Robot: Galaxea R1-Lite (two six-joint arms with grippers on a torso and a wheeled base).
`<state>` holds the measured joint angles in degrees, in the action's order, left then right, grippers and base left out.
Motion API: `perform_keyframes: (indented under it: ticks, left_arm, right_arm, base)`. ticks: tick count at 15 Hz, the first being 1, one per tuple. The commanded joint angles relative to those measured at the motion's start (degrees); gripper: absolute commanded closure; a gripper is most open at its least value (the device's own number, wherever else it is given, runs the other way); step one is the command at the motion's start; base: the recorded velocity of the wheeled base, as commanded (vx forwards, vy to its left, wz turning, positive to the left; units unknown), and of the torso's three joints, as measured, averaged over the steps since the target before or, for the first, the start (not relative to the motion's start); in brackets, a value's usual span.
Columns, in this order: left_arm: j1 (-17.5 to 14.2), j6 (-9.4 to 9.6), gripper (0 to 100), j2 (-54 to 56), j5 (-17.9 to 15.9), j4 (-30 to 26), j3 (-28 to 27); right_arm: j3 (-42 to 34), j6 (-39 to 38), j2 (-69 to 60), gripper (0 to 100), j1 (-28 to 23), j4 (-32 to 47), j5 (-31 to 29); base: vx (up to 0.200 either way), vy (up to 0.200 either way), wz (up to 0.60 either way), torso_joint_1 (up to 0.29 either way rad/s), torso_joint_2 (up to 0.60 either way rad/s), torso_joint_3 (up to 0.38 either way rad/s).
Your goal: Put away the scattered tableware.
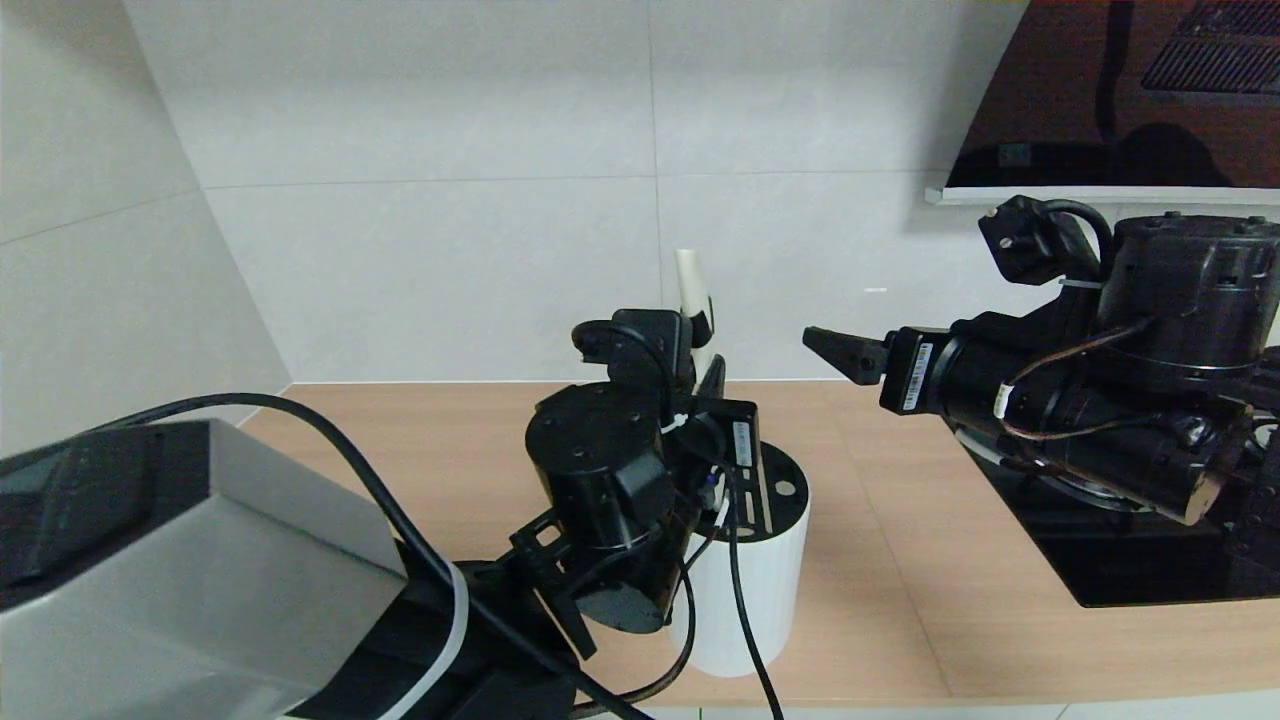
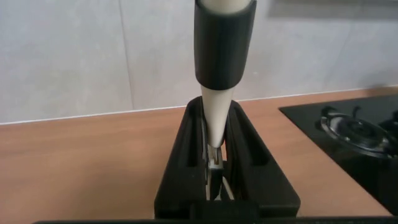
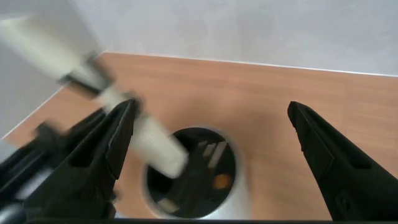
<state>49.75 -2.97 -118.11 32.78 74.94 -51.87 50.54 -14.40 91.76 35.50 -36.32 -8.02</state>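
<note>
Two hands over a wooden desk (image 1: 880, 560).

Left hand (image 1: 708, 372): closed on a cream utensil (image 1: 690, 285) with a black collar. Wrist view confirms both fingers (image 2: 249, 155) pressed against the shaft, with the collar just beyond the fingertips. Utensil is upright and tilted slightly. It is held directly above a white cylindrical holder (image 1: 750, 590) with a black slotted top, which stands near the front edge of the desk. The lower end of the utensil seems to sit at the holder's opening, but the right wrist view is too smeared to confirm.

Right hand (image 1: 840, 355): fingers spread wide with nothing between them. It is raised, pointing toward the left hand, and well apart from the utensil.

Black cooktop (image 1: 1100, 570) is set into the desk on the right side.
</note>
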Motion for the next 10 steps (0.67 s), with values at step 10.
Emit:
perform_keyframes:
  ticks: [10]
  left_arm:
    - [0.88,0.07,100,-2.73,0.00,-0.14,2.39]
  right_arm:
    - [-0.01,-0.02,0.09,0,0.10,0.02,0.02]
  base:
    - [0.000,0.000,0.00,0.000,0.00,0.000]
